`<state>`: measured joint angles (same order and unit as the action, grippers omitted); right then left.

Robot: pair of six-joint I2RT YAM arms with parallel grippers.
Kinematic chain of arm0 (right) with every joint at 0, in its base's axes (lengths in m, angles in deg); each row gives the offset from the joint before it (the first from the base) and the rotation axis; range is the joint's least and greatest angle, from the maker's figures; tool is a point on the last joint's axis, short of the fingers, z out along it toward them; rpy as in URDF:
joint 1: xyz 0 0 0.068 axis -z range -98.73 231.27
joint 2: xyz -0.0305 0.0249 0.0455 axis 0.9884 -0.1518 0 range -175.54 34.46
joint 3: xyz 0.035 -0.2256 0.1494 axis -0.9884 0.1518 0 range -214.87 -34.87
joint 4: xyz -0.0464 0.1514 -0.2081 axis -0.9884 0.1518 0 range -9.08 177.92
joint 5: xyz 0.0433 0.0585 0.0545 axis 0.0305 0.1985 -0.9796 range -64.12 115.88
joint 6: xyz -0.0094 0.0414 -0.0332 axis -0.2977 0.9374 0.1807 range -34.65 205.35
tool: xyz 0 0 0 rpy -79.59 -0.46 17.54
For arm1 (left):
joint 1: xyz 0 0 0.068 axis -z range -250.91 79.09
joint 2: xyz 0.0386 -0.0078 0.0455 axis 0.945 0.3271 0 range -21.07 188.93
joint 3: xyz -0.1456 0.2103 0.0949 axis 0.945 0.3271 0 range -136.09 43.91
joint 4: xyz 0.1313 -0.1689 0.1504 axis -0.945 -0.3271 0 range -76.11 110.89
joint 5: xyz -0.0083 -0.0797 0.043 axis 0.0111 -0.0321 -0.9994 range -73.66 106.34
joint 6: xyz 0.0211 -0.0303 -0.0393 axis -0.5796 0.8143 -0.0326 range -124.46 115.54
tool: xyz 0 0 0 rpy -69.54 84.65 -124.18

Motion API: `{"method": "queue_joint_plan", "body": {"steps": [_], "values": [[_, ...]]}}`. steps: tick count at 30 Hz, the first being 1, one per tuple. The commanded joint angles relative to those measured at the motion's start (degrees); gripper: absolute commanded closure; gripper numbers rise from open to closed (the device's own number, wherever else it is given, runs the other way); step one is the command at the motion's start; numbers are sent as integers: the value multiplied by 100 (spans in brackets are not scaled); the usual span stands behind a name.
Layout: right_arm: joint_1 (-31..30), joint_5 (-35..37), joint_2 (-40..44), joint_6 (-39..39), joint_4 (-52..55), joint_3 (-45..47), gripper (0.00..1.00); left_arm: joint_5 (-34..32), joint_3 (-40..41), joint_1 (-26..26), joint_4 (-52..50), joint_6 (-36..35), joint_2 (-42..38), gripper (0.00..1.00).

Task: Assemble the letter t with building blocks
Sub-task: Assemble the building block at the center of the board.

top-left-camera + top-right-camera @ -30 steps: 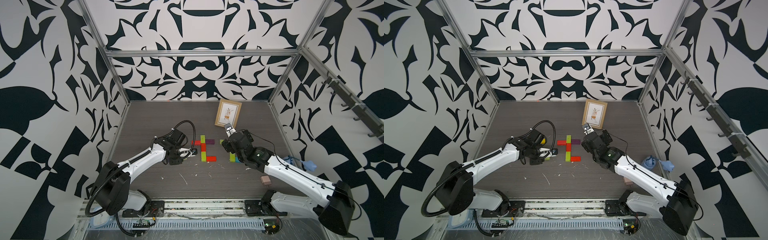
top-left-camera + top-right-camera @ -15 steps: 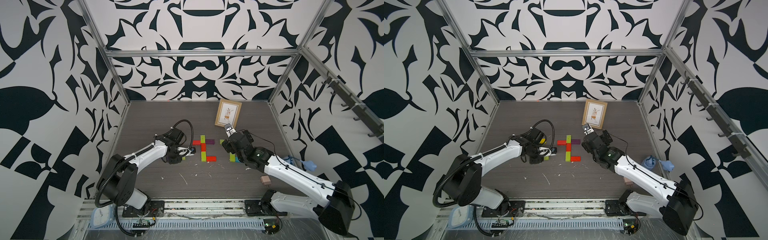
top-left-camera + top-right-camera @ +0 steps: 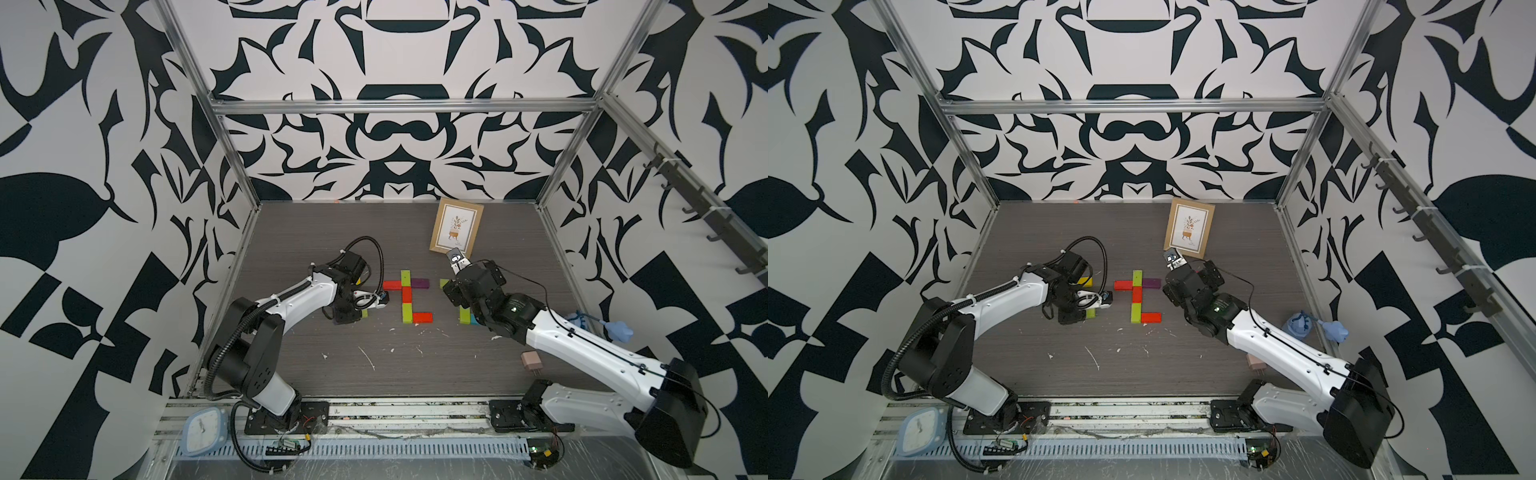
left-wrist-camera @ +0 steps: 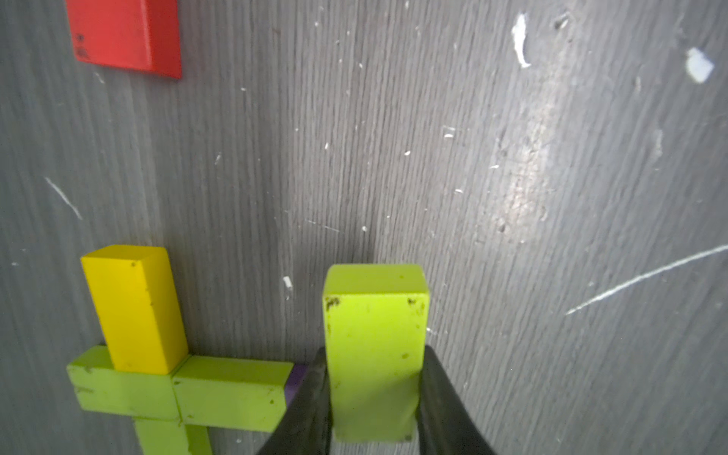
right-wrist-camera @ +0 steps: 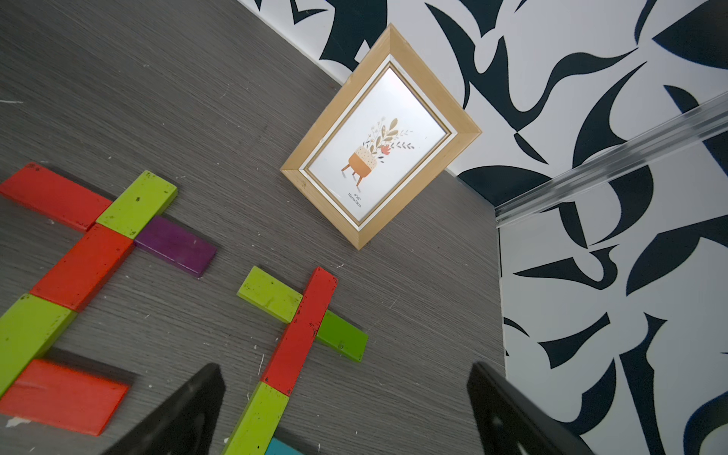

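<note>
Beside the yellow block (image 4: 134, 307), the left gripper (image 4: 374, 378) was clamped on a lime block (image 4: 375, 327) near one end; it could pivot in that grip or knock its neighbour. The right gripper (image 5: 346, 378) gaped, empty.

Teal block (image 5: 283, 448) half off-frame

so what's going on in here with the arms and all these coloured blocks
Two robot arms are laying out letter t shapes from painted blocks. The left gripper is shut on a lime green block, beside a cluster of lime green and yellow blocks. The right gripper is open and empty above a red and lime cross. Between the arms lies a t of lime, red and purple blocks.
</note>
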<state>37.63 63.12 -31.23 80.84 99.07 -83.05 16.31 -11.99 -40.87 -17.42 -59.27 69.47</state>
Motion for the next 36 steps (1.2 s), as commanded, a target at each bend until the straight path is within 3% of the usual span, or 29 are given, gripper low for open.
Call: {"method": "queue_joint_plan", "body": {"steps": [1,36], "values": [[2,35,-27,47,-114,-103,0,118,-106,-40,-143,-123,113,100],[-2,47,-183,-36,-141,-169,0,-30,5,-64,53,-50,473,100]]}}
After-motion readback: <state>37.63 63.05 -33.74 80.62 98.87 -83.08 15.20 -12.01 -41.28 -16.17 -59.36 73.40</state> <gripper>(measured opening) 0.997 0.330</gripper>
